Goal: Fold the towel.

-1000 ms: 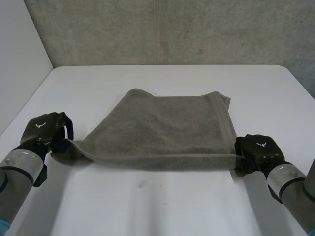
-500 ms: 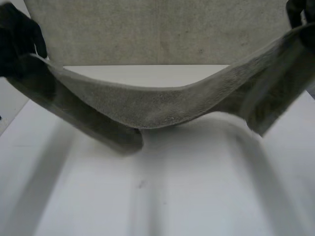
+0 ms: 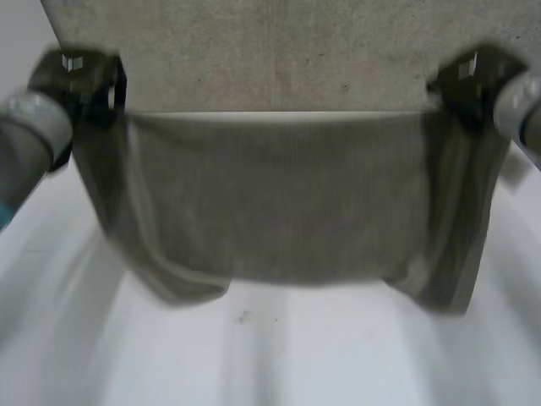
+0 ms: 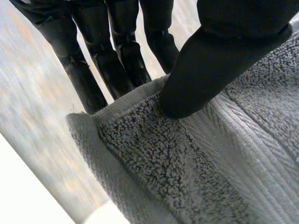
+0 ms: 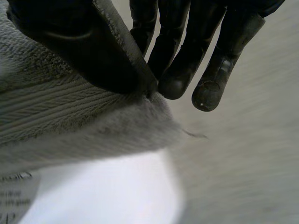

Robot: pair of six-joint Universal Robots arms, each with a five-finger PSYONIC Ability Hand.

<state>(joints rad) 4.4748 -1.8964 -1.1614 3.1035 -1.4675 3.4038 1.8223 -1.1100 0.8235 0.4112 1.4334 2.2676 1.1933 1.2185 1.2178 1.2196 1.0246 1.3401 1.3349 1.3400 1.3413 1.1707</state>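
Note:
The grey towel (image 3: pixel 279 199) hangs stretched in the air above the white table (image 3: pixel 279 355), its lower edge and loose corners drooping toward the tabletop. My left hand (image 3: pixel 80 80) is raised at the towel's upper left corner and pinches it. In the left wrist view the thumb (image 4: pixel 210 70) presses the towel's (image 4: pixel 187 158) hemmed corner against the fingers (image 4: pixel 98 56). My right hand (image 3: pixel 465 80) holds the upper right corner at the same height. Its thumb (image 5: pixel 79 42) clamps the towel's (image 5: pixel 70 116) edge against the fingers (image 5: pixel 187 46).
A grey wall (image 3: pixel 279 51) stands behind the table's far edge. A pale wall (image 3: pixel 21 34) runs along the left side. A white label (image 5: pixel 14 205) hangs from the towel near my right hand.
Both hands have lifted the towel off the table by its two near corners. It sagged between them half a second ago and is now pulled out wide and hanging.

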